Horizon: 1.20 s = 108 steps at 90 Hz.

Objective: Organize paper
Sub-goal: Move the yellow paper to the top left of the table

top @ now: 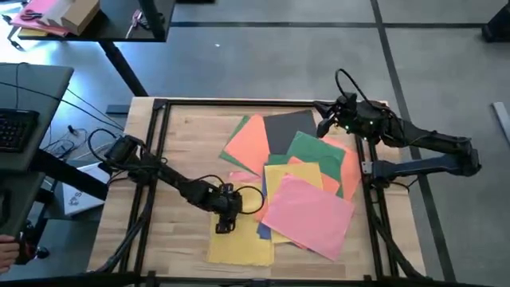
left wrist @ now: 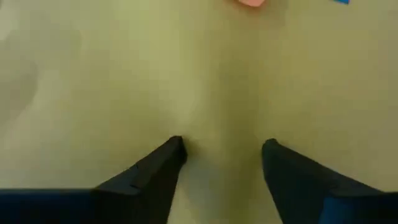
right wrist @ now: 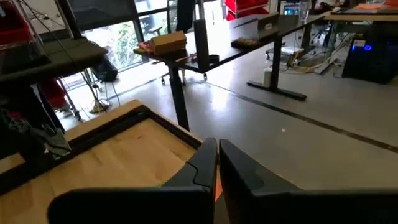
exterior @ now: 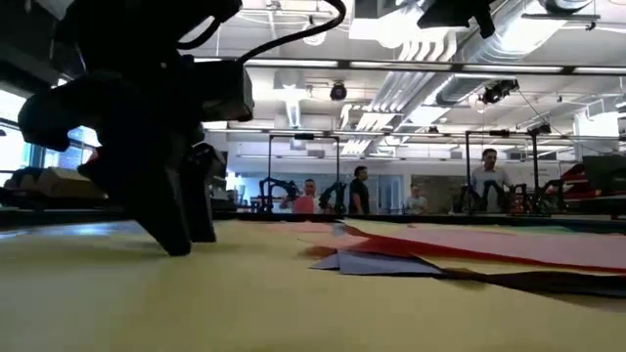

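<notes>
step: gathering loose sheets | left gripper (left wrist: 221, 149) part-open, fingertips pressing yellow sheet (top: 239, 243), nothing pinched | paper (top: 307, 199) fanned mid-worktop (top: 183, 135) | right gripper (right wrist: 217, 155) closed, empty, raised at far corner | next: likely slide yellow sheet toward pile

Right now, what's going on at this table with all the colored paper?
Two robot arms are sorting loose coloured sheets spread over a wooden table. The left gripper is down on a yellow sheet near the front edge, its fingers open and pressing on the paper. The right gripper, shut, is at the far side by the dark grey sheet. The pink sheet, orange sheet and green sheet still overlap untidily.
</notes>
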### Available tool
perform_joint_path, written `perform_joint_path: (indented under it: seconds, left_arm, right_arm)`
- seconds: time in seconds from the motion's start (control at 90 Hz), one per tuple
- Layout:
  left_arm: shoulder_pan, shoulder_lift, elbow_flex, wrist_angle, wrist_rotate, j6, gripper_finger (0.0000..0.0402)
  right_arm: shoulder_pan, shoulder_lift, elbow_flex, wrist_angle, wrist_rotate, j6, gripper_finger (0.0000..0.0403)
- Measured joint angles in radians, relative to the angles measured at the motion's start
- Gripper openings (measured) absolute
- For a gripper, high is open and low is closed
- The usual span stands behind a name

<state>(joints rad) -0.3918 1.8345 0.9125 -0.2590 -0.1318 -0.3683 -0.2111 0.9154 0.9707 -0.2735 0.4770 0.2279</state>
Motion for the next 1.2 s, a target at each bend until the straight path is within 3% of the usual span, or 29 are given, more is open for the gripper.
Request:
perform_joint_path:
  seconds: [0.333, 0.689, 0.933, 1.078, 1.2]
  left_arm:
    - [0.01, -0.03, 0.102, -0.181, -0.024, 0.087, 0.0008]
    - [0.019, -0.136, 0.368, -0.565, -0.069, 0.06, 0.0002]
    - [0.036, -0.321, 0.446, -0.99, -0.179, 0.047, 0.0]
    - [0.133, -0.422, 0.442, -1.176, -0.287, 0.167, 0.0]
    - [0.286, -0.499, 0.417, -1.167, -0.342, 0.29, 0.0]
  right_arm:
    - [-0.01, 0.0, 0.065, 0.011, 0.035, -0.079, 0.0]
    - [-0.054, 0.0, 0.169, -0.078, 0.046, -0.127, 0.0]
    - [-0.064, -0.012, 0.208, -0.167, 0.045, -0.128, 0.0]
    - [-0.064, -0.012, 0.207, -0.255, 0.029, -0.041, 0.0]
    - [-0.063, -0.011, 0.173, -0.278, 0.022, 0.048, 0.0]
